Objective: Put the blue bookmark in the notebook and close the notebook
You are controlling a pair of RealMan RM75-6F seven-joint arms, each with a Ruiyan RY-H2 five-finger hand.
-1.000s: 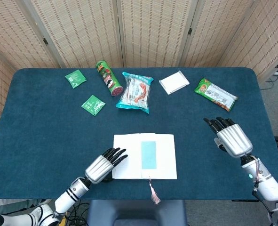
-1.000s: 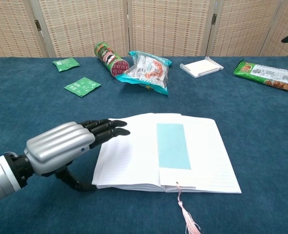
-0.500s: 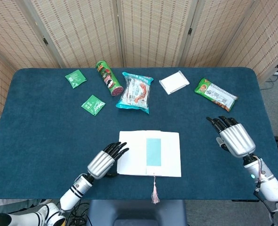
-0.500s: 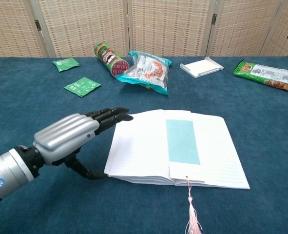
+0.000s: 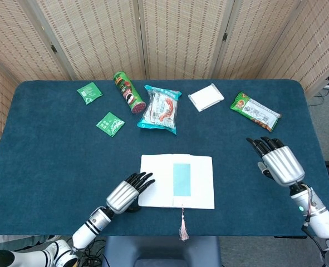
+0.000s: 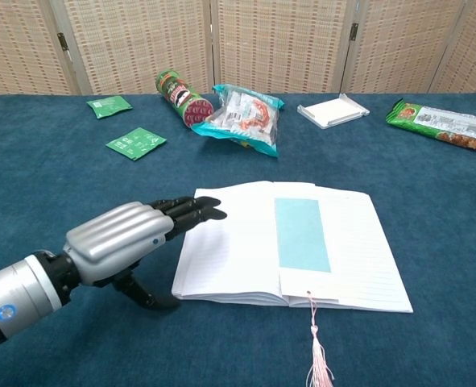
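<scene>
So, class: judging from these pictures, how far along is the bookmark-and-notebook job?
Done: the blue bookmark lies on the open notebook. In hand: the left hand is at the left page edge, thumb beside it. Left: closing the notebook. The right hand holds nothing.

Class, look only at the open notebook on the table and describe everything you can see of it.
The notebook lies open and flat near the table's front edge, showing white lined paper pages. A blue bookmark lies lengthwise by its centre fold, its pink tassel trailing off the near edge onto the blue cloth. The left hand reaches over the left page, thumb by that page's near corner.
</scene>
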